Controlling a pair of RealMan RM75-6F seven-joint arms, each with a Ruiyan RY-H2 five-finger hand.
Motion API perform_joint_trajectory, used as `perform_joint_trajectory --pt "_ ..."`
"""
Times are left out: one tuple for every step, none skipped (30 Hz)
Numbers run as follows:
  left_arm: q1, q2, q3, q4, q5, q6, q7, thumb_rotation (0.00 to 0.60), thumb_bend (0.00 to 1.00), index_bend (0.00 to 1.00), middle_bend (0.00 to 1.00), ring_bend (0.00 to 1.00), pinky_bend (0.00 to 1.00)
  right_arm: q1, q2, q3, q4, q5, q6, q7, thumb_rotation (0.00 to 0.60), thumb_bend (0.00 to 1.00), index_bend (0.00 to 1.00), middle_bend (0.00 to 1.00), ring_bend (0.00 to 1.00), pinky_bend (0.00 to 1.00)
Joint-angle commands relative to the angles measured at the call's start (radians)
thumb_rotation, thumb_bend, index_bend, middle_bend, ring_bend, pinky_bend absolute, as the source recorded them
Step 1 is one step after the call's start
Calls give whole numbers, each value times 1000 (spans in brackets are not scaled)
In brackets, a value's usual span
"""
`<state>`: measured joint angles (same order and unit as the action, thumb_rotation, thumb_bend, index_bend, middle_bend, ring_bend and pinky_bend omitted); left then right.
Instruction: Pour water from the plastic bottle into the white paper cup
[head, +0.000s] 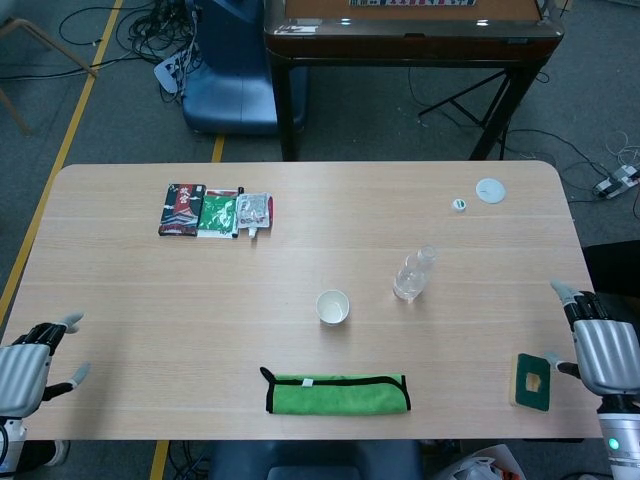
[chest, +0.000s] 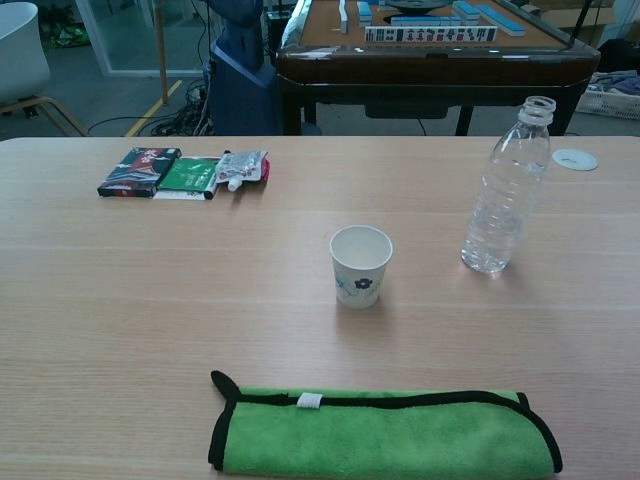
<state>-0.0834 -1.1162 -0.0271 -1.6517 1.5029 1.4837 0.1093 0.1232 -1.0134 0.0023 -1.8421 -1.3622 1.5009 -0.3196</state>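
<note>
A clear plastic bottle (head: 413, 276) (chest: 505, 190) stands upright and uncapped, right of the table's middle. The white paper cup (head: 332, 307) (chest: 360, 265) with a small flower print stands upright to its left, apart from it. In the head view my right hand (head: 604, 351) hangs at the table's right edge, fingers apart and holding nothing, far from the bottle. My left hand (head: 24, 368) sits at the front left corner, fingers apart and empty. Neither hand shows in the chest view.
A folded green cloth (head: 337, 392) (chest: 380, 432) lies along the front edge. Several snack packets (head: 214, 211) (chest: 185, 170) lie at the back left. A bottle cap (head: 459, 204) and a white disc (head: 490, 189) lie at the back right. A green sponge (head: 531, 381) sits near my right hand.
</note>
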Motion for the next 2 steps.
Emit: perform_joint_trajectory --pt "-2 -2 2 2 -3 -7 3 600 225 211 342 271 442 1 3 3 0 9 -19 4 600 0 111 215 165 436" --pt "-3 -3 2 3 -5 -11 5 600 225 211 342 272 442 2 5 3 -4 15 -32 8 600 0 111 215 166 436"
